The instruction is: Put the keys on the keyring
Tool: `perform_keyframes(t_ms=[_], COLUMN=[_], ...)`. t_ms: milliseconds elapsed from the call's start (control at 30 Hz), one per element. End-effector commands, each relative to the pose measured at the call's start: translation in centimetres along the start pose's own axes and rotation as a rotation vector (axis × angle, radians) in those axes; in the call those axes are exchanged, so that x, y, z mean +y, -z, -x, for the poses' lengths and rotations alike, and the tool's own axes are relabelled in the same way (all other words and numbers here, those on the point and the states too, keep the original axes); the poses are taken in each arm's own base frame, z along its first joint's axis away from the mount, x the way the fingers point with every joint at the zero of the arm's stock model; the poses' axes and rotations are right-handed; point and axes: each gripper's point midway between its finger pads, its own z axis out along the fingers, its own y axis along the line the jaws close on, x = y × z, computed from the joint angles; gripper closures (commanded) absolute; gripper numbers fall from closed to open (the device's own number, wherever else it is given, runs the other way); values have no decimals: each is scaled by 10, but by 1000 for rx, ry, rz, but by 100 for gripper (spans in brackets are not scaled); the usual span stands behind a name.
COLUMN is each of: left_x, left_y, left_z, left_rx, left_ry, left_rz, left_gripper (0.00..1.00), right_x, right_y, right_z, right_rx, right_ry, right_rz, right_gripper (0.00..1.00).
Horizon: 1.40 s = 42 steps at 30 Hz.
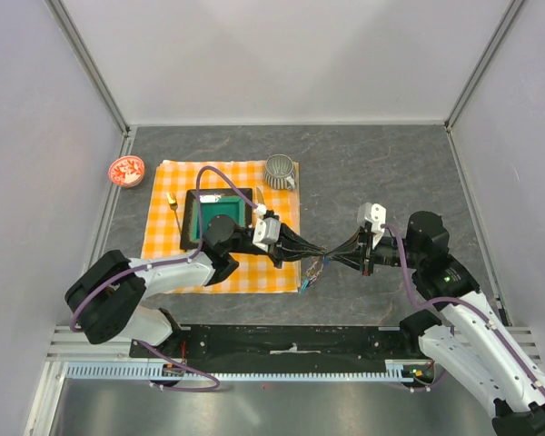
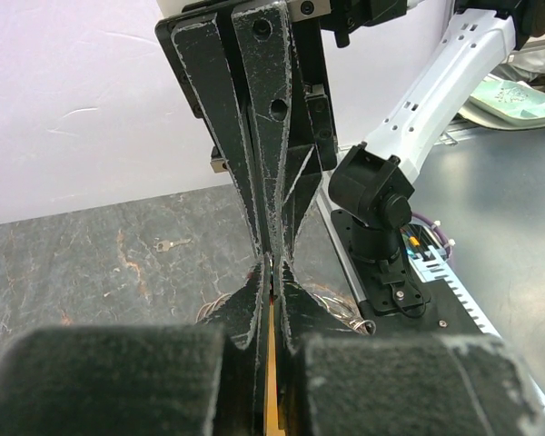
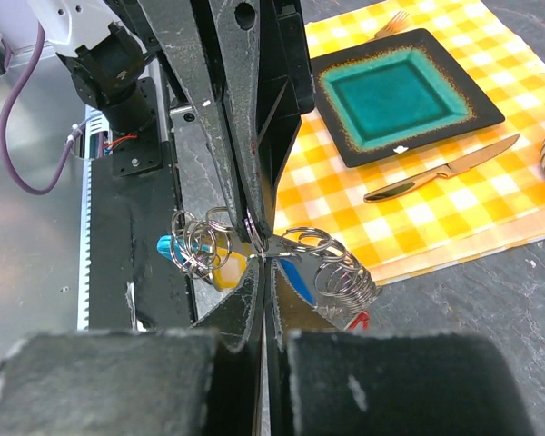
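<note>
Both grippers meet tip to tip above the table, right of the cloth. My left gripper (image 1: 316, 253) is shut on a wire ring of the keyring (image 3: 252, 223), and its jaws are pressed together in its own view (image 2: 272, 280). My right gripper (image 1: 334, 257) is shut on the metal blade of a blue-headed key (image 3: 297, 272) at that ring (image 3: 265, 257). Coils of rings (image 3: 341, 271) hang off both sides, carrying a cyan tag (image 3: 168, 245), a yellow tag (image 3: 227, 269) and a red one (image 3: 360, 318). The bunch dangles below the tips (image 1: 312, 271). A loose small key (image 2: 169, 243) lies on the table.
A yellow checked cloth (image 1: 163, 238) holds a teal square plate (image 1: 220, 218), a fork (image 1: 173, 207) and a knife (image 3: 440, 171). A ribbed grey cup (image 1: 279, 170) stands at its far right corner. A red-and-white dish (image 1: 125, 170) sits at far left. White walls enclose the table.
</note>
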Motion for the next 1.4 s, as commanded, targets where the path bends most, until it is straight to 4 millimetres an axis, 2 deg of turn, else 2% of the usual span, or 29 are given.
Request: perform_keyframes(t_ms=[0,233,533,633,733,767,867,1133,1367], left_x=[-9,-21,-24,-22,-16,-13,-4,3,1], left_y=[-4,-8,-17,-18,-17,-17,-16,-15,-15], left_z=[47,57,51,48,46,45,39,40,44], left_rx=[-107,-151,-178,-178,-183,-185,-169,-174,-187], left_ry=[-110,-110,-73,-70,-69,-72,-66,-62,-60], left_rz=[-60,-144,-205,-195,-151,-135,-75,-24,-28], left_gripper=[98,98,98,98,98,98,98,98,98], right_x=[-3,2,1,-3,-11,-12,-20,-8,-2], right_y=[-2,-7,-13,-13,-9,-5,6,18,12], right_z=[5,2,0,4,7,7,4,15,22], right_rx=[-20,-7,0,-9,-17,-18,4,-37,-64], right_ry=[29,-16,-59,-55,-42,-36,4,114,140], right_rz=[7,59,100,69,-5,-35,-135,-136,-68], right_gripper=[100,100,97,91,78,72,66,62,61])
